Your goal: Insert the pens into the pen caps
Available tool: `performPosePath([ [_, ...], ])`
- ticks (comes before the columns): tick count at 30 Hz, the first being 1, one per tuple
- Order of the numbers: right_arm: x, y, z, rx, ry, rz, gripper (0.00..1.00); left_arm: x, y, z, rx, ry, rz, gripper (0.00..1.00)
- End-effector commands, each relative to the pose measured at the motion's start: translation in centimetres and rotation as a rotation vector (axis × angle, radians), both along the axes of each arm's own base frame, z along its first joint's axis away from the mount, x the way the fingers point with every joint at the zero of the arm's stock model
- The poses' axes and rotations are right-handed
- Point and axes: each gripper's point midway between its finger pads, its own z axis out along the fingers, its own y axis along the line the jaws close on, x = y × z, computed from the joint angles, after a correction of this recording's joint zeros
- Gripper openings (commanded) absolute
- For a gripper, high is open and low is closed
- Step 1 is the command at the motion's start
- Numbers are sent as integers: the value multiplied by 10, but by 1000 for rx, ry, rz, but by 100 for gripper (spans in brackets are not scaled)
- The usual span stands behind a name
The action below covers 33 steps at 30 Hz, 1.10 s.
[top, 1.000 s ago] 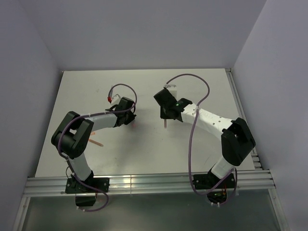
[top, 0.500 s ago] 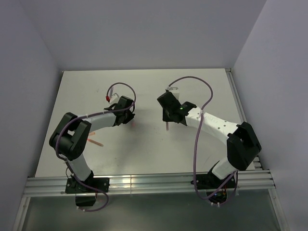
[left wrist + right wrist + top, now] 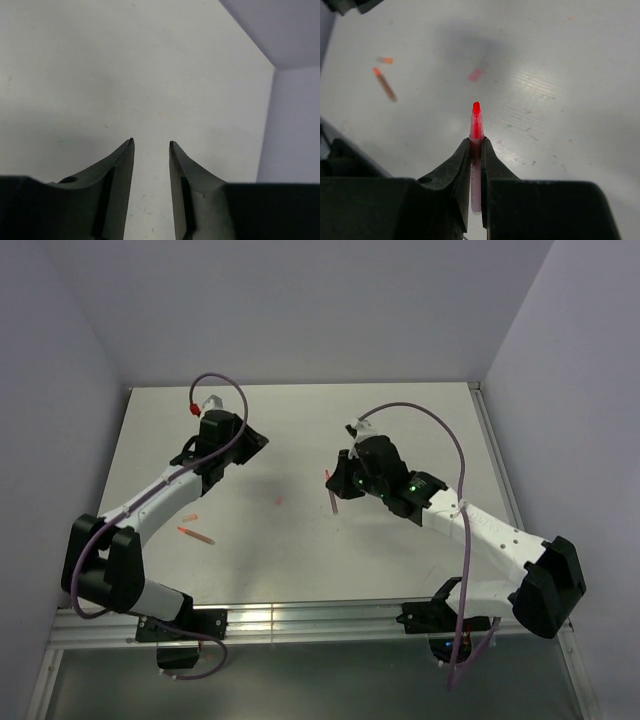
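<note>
While table (image 3: 400,420) bears loose parts, right arm hangs over its middle and left arm reaches toward far-left area.
- left gripper (image 3: 150,143): jaws narrowly apart, nothing between, only bare surface ahead.
- right gripper (image 3: 475,142): clamped on red pen (image 3: 476,125), long axis across fingers, tip jutting past them.
- pinkish cap (image 3: 475,75): flat on table, straight ahead of pen tip, apart from it, slightly skewed to pen axis. Right arm nearer.
- Judgement: tip must line up with cap's open end; which end, cannot tell.
- second red-orange pen (image 3: 385,84) and small orange stub (image 3: 385,60): well off to side.
</note>
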Motion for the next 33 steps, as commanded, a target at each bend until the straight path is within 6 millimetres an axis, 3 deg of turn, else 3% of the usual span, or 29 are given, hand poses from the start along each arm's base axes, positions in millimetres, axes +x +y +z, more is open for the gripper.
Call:
performPosePath([
  [1, -21, 31, 50, 190, -121, 215, 0, -22, -30, 56, -105, -167, -206, 42],
  [2, -27, 33, 51, 205, -125, 241, 0, -36, -37, 75, -143, -215, -277, 44],
  [4, -35, 35, 66, 248, -167, 286, 0, -52, -44, 91, -191, -277, -349, 48],
  [5, -37, 35, 69, 257, -173, 293, 0, -66, -46, 108, -214, -322, -392, 49],
  [7, -42, 37, 80, 289, -193, 311, 0, -84, -47, 111, -228, -329, -434, 52],
  [8, -41, 37, 84, 297, -194, 309, 0, -94, -43, 123, -236, -363, -439, 53],
  [14, -44, 48, 123, 398, -226, 336, 0, -137, -43, 130, -248, -479, -536, 56],
  [24, -27, 57, 157, 479, -216, 249, 0, -185, -75, 134, -273, -574, -758, 55],
  [25, -24, 59, 166, 506, -238, 246, 0, -188, -76, 135, -278, -581, -764, 55],
  [28, -19, 62, 168, 537, -216, 218, 0, -197, -79, 141, -301, -621, -792, 56],
  [33, -18, 69, 171, 605, -184, 203, 0, -195, -83, 144, -293, -629, -790, 57],
])
